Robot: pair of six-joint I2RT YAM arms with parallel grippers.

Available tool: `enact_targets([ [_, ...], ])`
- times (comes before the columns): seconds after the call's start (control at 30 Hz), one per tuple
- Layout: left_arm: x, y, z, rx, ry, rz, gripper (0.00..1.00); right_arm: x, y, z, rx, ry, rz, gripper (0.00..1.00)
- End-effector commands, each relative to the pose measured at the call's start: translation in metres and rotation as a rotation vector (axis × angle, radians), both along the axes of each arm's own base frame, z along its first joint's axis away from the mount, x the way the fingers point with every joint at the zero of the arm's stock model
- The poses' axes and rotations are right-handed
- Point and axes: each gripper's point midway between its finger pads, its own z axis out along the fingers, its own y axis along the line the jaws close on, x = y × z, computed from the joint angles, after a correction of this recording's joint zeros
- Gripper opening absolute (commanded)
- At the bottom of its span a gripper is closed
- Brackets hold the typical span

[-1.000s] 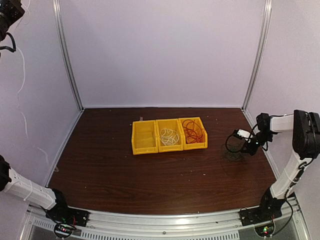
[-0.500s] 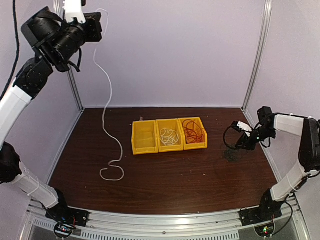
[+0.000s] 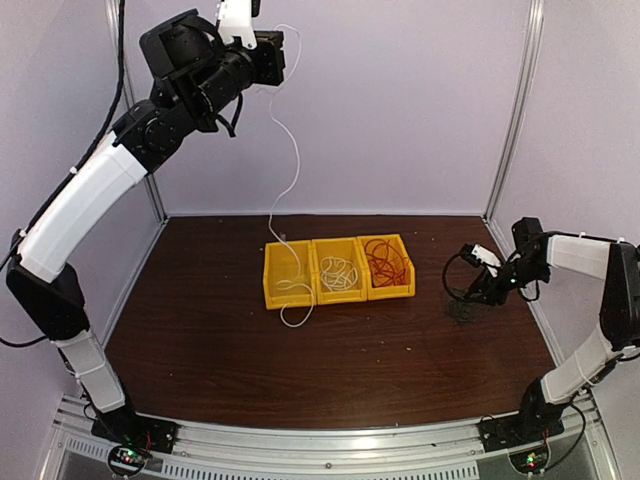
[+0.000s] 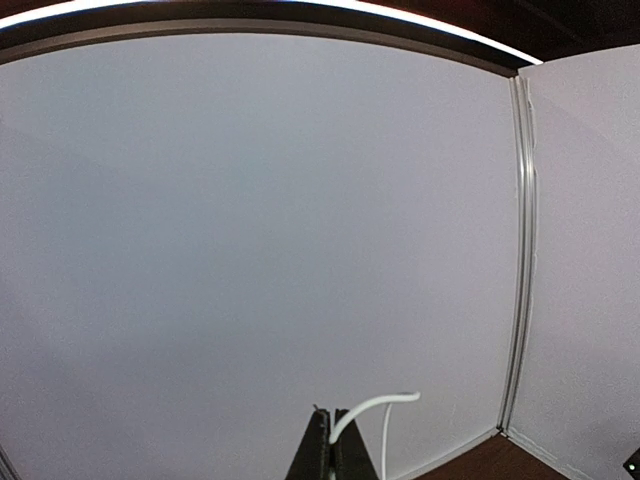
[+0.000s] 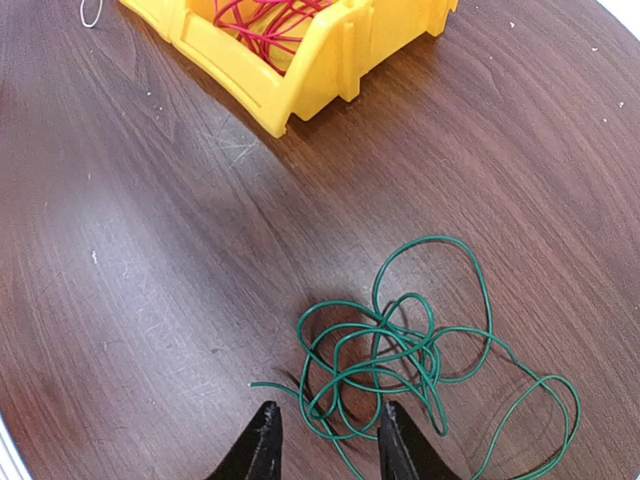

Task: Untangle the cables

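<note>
The left end effector has swung right, pinching the thin white cable whose tail now drapes the leftmost yellow plastic bin, while the right end effector stands parted over the tangled green wire on the dark wood worktop.

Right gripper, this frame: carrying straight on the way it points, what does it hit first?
The right gripper, jaws open, points down at the green cable tangled on the table. Its loops lie just ahead between the fingers, so it would probably meet them first, then the wood. The depth is hard to judge.
</note>
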Motion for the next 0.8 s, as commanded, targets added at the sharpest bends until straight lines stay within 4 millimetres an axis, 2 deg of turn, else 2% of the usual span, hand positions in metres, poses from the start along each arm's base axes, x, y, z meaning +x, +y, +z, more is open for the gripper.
enact_targets([
  [0.0, 0.004, -0.018, 0.029, -0.082, -0.083, -0.072, 0.0, 0.003, 0.011, 0.004, 0.052, -0.012, -0.002, 0.35],
  [0.13, 0.013, -0.023, 0.045, -0.136, -0.142, -0.095, 0.0, 0.001, 0.026, 0.015, 0.049, -0.042, 0.028, 0.39],
  [0.2, 0.015, -0.026, 0.046, -0.147, -0.155, -0.105, 0.0, -0.001, 0.044, 0.028, 0.023, -0.092, 0.065, 0.43],
  [0.3, 0.011, -0.025, 0.053, -0.174, -0.18, -0.128, 0.0, -0.001, 0.075, 0.058, 0.022, -0.186, 0.115, 0.55],
  [0.4, 0.007, -0.026, 0.052, -0.203, -0.152, -0.167, 0.0, 0.0, 0.115, 0.087, 0.091, -0.238, 0.186, 0.59],
  [0.53, 0.0, -0.025, 0.047, -0.225, -0.121, -0.215, 0.0, 0.006, 0.184, 0.122, 0.248, -0.244, 0.259, 0.59],
  [0.67, -0.005, -0.022, 0.041, -0.233, -0.096, -0.236, 0.0, 0.01, 0.254, 0.149, 0.428, -0.177, 0.301, 0.6],
  [0.77, -0.007, -0.022, 0.036, -0.233, -0.077, -0.248, 0.0, 0.009, 0.303, 0.151, 0.49, -0.158, 0.325, 0.62],
])
